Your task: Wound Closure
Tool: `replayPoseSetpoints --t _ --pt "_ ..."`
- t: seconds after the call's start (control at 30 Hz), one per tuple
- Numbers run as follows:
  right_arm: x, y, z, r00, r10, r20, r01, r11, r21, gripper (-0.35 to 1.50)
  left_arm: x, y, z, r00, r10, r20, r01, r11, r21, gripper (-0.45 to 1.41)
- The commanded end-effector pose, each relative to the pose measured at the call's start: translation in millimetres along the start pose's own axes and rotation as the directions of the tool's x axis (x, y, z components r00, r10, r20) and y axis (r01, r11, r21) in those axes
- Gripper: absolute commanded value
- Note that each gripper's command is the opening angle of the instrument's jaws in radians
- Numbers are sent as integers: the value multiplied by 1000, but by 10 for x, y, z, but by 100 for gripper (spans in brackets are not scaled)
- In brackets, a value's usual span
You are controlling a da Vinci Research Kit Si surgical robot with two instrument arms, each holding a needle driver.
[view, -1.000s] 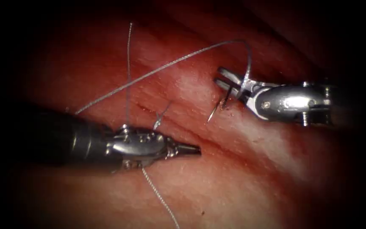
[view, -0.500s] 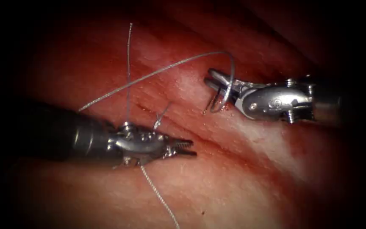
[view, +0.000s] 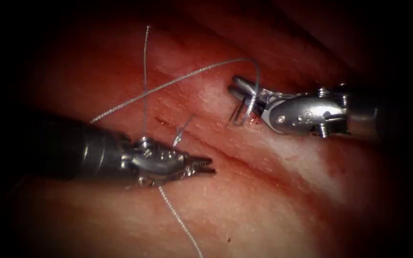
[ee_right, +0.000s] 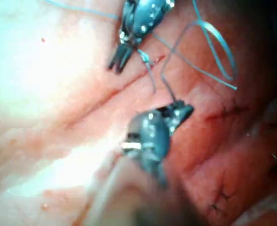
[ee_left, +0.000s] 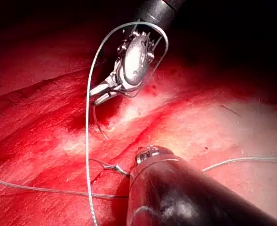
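Change: right claw (view: 237,91) has shifted toward the picture's left and slightly up since a second ago, carrying the needle with it; the left claw has drawn back a little to the left, and its jaws, closed then, now stand slightly parted.
Right claw: clamped on the needle (view: 237,113), gripping it along the body of its curve; seen also from the left wrist view (ee_left: 97,94) and its own wrist view (ee_right: 183,110).
Needle: hangs below the right claw's jaws, tip pointing down and to the left, right of the cut; whether the tip touches the surface cannot be told. In the left wrist view (ee_left: 99,123) it curves down free of the tissue.
Left claw: (view: 206,165) narrowly parted, toothed faces showing, holding nothing, lying just left of the cut (view: 235,157).
Thread: (view: 187,75) runs from the needle's rear up over the right claw in an arc, then down-left across the tissue; another strand rises straight up beside the left tool, and one trails down below it.
Knot tail: (view: 181,131) short end standing at the cut, just above the left tool.
Tissue: (view: 283,191) red and wet, paler band right of the cut.
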Motion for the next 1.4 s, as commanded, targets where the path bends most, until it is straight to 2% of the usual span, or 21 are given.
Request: replayPoseSetpoints --t 0.03,0.37,0.9,1.4 --pt "-4 -6 6 1000 -1 0 1 1000 3 -35 -1 2 8 1000 -1 2 1 1000 2 17" --pt "-19 -13 6 1000 -29 4 29 1000 8 -35 -1 -2 12 1000 -5 8 5 1000 22 24" --pt "-26 -32 2 998 -54 14 54 998 31 -35 4 -4 18 1000 -13 12 13 999 34 27" --pt "-22 -51 -2 999 36 15 -37 998 42 -35 1 -6 31 1000 -8 12 8 999 34 25"
